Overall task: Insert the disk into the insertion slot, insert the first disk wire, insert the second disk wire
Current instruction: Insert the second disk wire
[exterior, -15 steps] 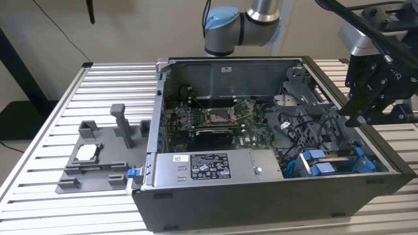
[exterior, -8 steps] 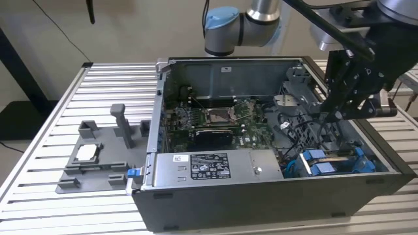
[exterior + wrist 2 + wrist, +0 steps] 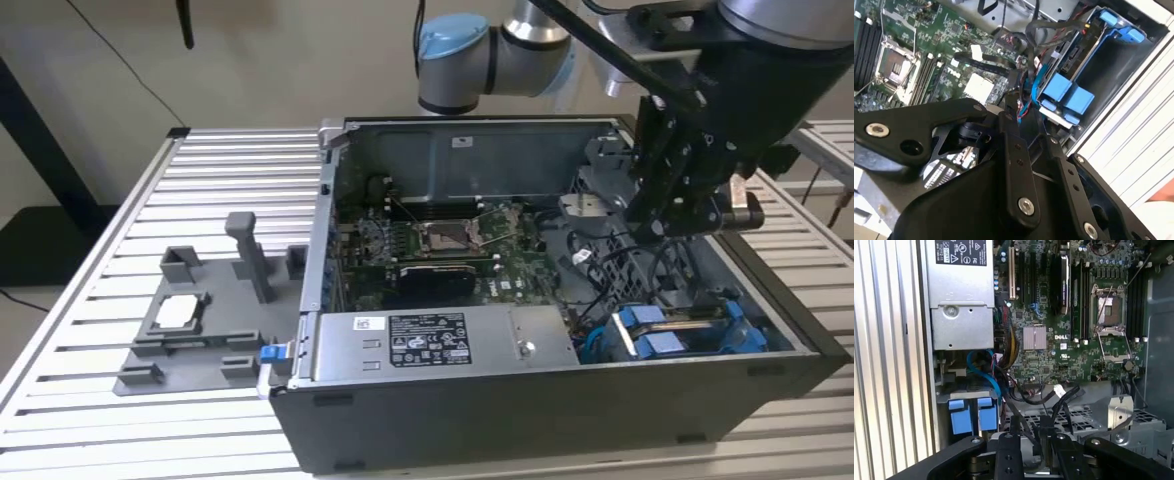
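With the gripper (image 3: pixel 663 222) at right of frame and its fingers part open, loose cables (image 3: pixel 617 268) beside the disk (image 3: pixel 678 331) could be snagged.

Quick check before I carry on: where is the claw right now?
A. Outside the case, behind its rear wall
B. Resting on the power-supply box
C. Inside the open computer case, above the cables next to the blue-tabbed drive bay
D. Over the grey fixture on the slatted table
C. In the exterior view the claw hangs inside the open case, over the cables just beyond the blue-tabbed drive bay.
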